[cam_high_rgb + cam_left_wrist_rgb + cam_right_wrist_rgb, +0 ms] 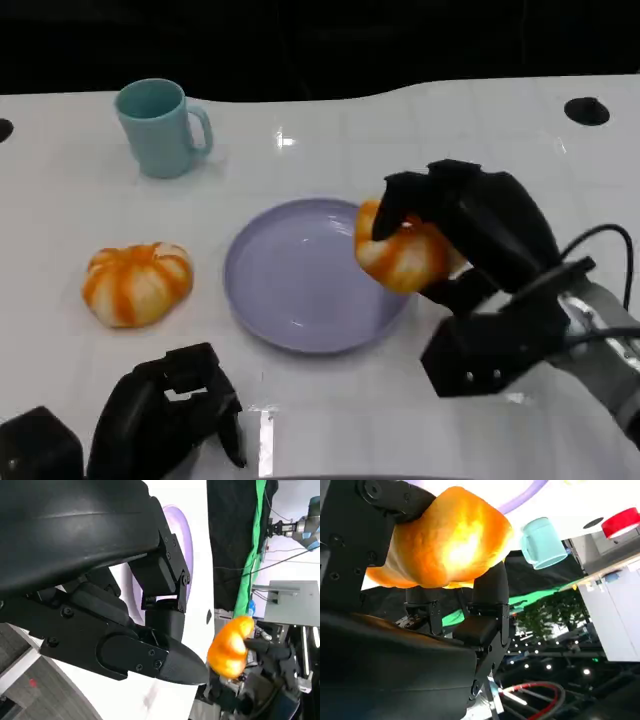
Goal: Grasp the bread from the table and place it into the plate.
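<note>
We look down on a white desk [420, 130] that carries everything here. On it lies a round lavender plate [290, 290], near the middle. Our right robot hand [455, 225] is clamped on one orange-and-white bread [400, 255], holding it lifted above the plate's right rim; the right wrist view shows the fingers [490, 587] wrapped around the loaf. Our left robot hand [165, 415] rests low at the desk's near edge, fingers curled in, gripping nothing. A light blue mug [160, 125] stands upright at the far left, handle to the right. A second bread roll [137, 283] sits on the desk, left of the plate and apart from it.
</note>
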{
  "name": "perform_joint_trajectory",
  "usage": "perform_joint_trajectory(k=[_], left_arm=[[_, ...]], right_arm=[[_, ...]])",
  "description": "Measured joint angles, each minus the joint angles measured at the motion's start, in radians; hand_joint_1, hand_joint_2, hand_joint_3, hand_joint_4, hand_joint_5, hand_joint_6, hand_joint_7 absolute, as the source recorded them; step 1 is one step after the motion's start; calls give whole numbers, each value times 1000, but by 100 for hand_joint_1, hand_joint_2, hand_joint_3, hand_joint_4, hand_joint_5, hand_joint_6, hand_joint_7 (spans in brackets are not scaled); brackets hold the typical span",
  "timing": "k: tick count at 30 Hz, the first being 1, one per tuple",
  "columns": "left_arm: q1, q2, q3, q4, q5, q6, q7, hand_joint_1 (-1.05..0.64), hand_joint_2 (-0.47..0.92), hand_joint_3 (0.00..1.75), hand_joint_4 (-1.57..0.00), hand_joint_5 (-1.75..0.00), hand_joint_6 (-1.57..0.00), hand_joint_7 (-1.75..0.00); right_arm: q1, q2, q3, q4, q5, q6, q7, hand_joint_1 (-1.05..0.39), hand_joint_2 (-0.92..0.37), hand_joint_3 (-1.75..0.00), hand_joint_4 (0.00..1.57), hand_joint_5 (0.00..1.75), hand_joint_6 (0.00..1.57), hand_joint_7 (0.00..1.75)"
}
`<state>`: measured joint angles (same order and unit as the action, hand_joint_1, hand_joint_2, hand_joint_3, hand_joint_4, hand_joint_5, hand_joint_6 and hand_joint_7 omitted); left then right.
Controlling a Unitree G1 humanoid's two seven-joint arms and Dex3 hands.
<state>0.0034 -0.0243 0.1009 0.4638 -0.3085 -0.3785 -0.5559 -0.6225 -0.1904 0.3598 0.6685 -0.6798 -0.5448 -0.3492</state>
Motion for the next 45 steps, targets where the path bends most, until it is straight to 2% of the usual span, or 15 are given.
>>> perform_joint_trajectory(k=[6,10,13,14,15,16,17,18,19,20,21,25,27,36,45], left_arm=[[1,-3,-4,-1,0,5,0,-94,92,11,-123,-135,-107,-122],[2,-3,-5,-1,9,4,0,-94,92,14,-123,-136,-107,-123],[13,-3,-9,-17,19,1,12,-95,92,14,-122,-137,-106,-124],[18,-3,-11,-24,19,0,13,-94,92,14,-122,-137,-106,-124],[22,-3,-13,-27,19,0,12,-94,92,15,-121,-137,-106,-124],[24,-3,-13,-28,17,0,12,-93,92,15,-121,-138,-105,-124],[25,-2,-13,-28,17,0,12,-93,92,16,-121,-138,-105,-124],[25,-2,-14,-29,17,0,11,-94,92,16,-121,-138,-105,-124],[26,-2,-14,-32,17,0,12,-94,92,17,-121,-138,-105,-124],[28,-1,-15,-37,17,0,12,-93,92,17,-121,-138,-105,-124],[31,0,-15,-42,17,0,12,-92,92,17,-121,-138,-105,-123],[54,0,-17,-58,12,0,11,-92,92,16,-121,-137,-105,-122],[66,0,-20,-73,9,2,12,-94,92,15,-121,-137,-105,-122],[103,-2,-42,-136,6,28,9,-93,92,15,-121,-136,-106,-120],[113,0,-46,-155,6,38,9,-92,92,16,-121,-136,-106,-120]], right_arm=[[-60,52,20,116,17,-8,19,-8,-28,-139,92,175,75,166],[-86,72,36,158,17,-7,20,-7,-29,-134,89,175,76,159],[-104,81,37,195,20,-5,27,-9,-33,-120,83,174,83,125],[-109,85,37,207,28,-4,30,-10,-36,-110,81,170,84,112],[-111,89,35,218,41,-5,34,-14,-47,-86,70,148,78,83],[-113,95,33,227,53,-5,41,-16,-53,-74,67,139,79,68],[-116,101,32,236,63,-5,53,-20,-60,-63,55,119,72,53],[-117,105,33,240,68,-4,68,-27,-73,-43,39,81,61,32],[-120,107,35,243,72,3,90,-33,-82,-28,33,58,55,19],[-123,107,39,243,74,11,110,-39,-87,-21,27,44,49,11],[-126,107,45,241,73,22,127,-50,-90,-21,19,32,41,5],[-129,90,83,201,39,77,203,-68,-92,-31,6,23,27,0],[-128,76,96,167,32,104,239,-72,-92,-34,3,22,23,0],[-51,37,111,-11,22,189,348,-74,-92,-34,1,23,19,0],[10,17,101,-104,55,194,389,-72,-92,-35,1,25,18,0]])
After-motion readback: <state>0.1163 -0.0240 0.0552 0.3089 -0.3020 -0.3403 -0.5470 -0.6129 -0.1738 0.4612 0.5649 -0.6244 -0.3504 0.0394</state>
